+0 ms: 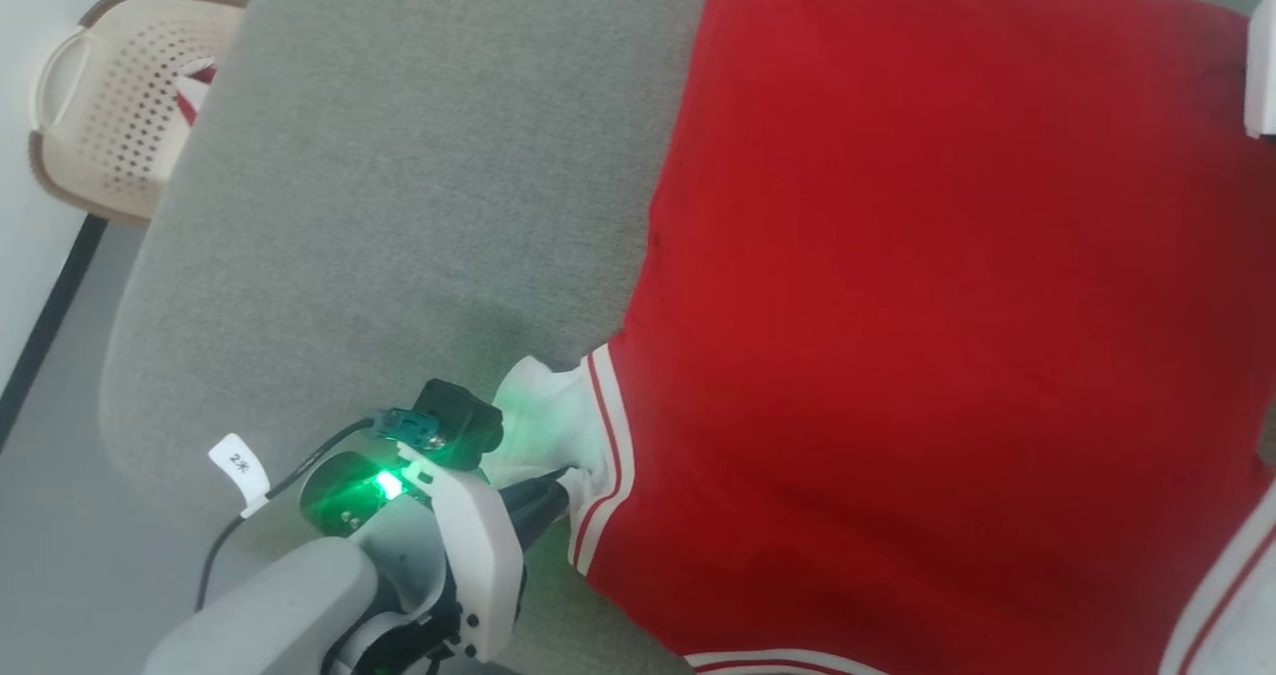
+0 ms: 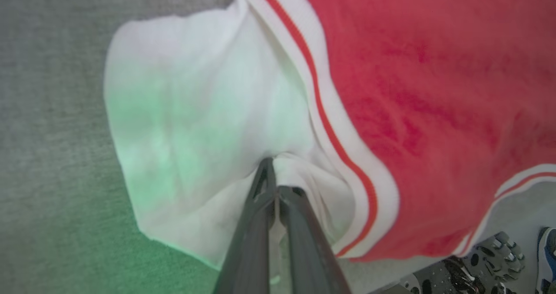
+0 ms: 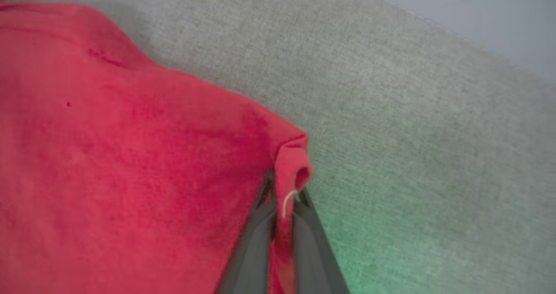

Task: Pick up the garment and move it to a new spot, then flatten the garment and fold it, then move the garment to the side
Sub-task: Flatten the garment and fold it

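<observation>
Head view: the garment (image 1: 947, 306) lies spread on the grey cushion (image 1: 399, 157), from 12 to 5 o'clock; left gripper (image 1: 560, 496) reaches in from 7, fingers aimed at 3; left wrist view: jaws pinched tight on the white sleeve (image 2: 182, 124); right wrist view: right gripper (image 3: 284, 192) clamped on a red corner fold at centre.

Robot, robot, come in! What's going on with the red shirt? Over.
Left end effector shut on white sleeve. Right end effector shut on red corner. Garment spread on grey cushion. Basket off cushion, not blocking.
</observation>
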Tool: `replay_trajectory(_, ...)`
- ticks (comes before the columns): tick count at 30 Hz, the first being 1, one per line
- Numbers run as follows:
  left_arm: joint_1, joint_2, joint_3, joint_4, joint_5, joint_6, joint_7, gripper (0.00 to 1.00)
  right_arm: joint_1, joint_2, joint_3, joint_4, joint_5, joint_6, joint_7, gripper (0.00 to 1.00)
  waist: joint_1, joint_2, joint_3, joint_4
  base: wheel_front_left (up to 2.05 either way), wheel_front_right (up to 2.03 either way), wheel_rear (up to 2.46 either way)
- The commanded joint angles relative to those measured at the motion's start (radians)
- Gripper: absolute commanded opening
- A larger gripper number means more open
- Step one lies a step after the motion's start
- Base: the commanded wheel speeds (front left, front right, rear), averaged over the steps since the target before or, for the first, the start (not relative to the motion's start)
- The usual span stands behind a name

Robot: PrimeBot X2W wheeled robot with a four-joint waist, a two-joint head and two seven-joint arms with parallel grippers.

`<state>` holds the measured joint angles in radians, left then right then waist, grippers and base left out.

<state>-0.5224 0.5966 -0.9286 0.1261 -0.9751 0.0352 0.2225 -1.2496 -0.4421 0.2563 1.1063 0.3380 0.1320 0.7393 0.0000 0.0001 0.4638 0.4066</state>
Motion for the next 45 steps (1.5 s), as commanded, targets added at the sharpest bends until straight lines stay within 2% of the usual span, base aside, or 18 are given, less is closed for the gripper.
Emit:
replay_trajectory(1, -0.009, 0.002, 0.003, 0.027, 0.006, 0.010, 0.002, 0.00, 0.048, -0.010, 0.011, 0.019, 0.004, -0.002, 0.015, 0.00, 0.0000, -0.0001, -0.007, -0.011, 0.00, 0.00, 0.00)
replay_trajectory(9, 0.004, 0.050, 0.028, 0.024, -0.004, 0.027, -0.003, 0.00, 0.128, -0.040, 0.161, -0.173, 0.142, -0.002, 0.024, 0.00, 0.0000, -0.0001, -0.062, -0.100, 0.00, 0.00, 0.00)
replay_trajectory(16, 0.034, 0.104, 0.039, -0.011, -0.018, 0.048, 0.006, 0.00, 0.295, -0.146, 0.273, -0.450, 0.318, -0.002, 0.057, 0.00, 0.0000, -0.0001, -0.110, -0.186, 0.00, 0.00, 0.00)
replay_trajectory(21, 0.058, 0.139, 0.047, -0.038, -0.030, 0.067, 0.012, 0.00, 0.455, -0.225, 0.288, -0.653, 0.408, -0.002, 0.070, 0.00, 0.0000, -0.0001, -0.142, -0.243, 0.00, 0.00, 0.00)
replay_trajectory(29, 0.092, 0.187, 0.061, -0.083, -0.043, 0.098, 0.015, 0.00, 0.762, -0.291, 0.206, -0.921, 0.471, -0.002, 0.101, 0.00, 0.0000, -0.0001, -0.178, -0.313, 0.00, 0.00, 0.00)
replay_trajectory(35, 0.103, 0.204, 0.066, -0.108, -0.048, 0.110, 0.017, 0.00, 1.016, -0.267, 0.095, -1.051, 0.447, -0.002, 0.141, 0.00, 0.0000, -0.0001, -0.189, -0.339, 0.00, 0.00, 0.00)
replay_trajectory(37, 0.103, 0.206, 0.067, -0.111, -0.049, 0.112, 0.018, 0.00, 1.051, -0.258, 0.079, -1.067, 0.436, -0.002, 0.148, 0.00, 0.0000, -0.0001, -0.189, -0.342, 0.00, 0.00, 0.00)
replay_trajectory(39, 0.102, 0.212, 0.069, -0.116, -0.050, 0.116, 0.020, 0.00, 1.142, -0.209, 0.025, -1.094, 0.398, -0.002, 0.164, 0.00, 0.0000, -0.0001, -0.189, -0.350, 0.00, 0.00, 0.00)
replay_trajectory(43, 0.096, 0.212, 0.068, -0.117, -0.052, 0.117, 0.024, 0.00, 1.200, -0.138, -0.025, -1.104, 0.330, -0.002, 0.166, 0.00, 0.0000, -0.0001, -0.188, -0.357, 0.00, 0.00, 0.00)
replay_trajectory(44, 0.095, 0.211, 0.068, -0.116, -0.053, 0.117, 0.024, 0.00, 1.205, -0.124, -0.034, -1.105, 0.313, -0.002, 0.164, 0.15, 0.0000, -0.0001, -0.188, -0.359, 0.00, 0.00, 0.00)
replay_trajectory(45, 0.094, 0.211, 0.068, -0.115, -0.053, 0.116, 0.025, 0.00, 1.209, -0.116, -0.035, -1.109, 0.296, -0.002, 0.170, 0.35, 0.0000, -0.0001, -0.189, -0.360, 0.00, 0.00, 0.00)
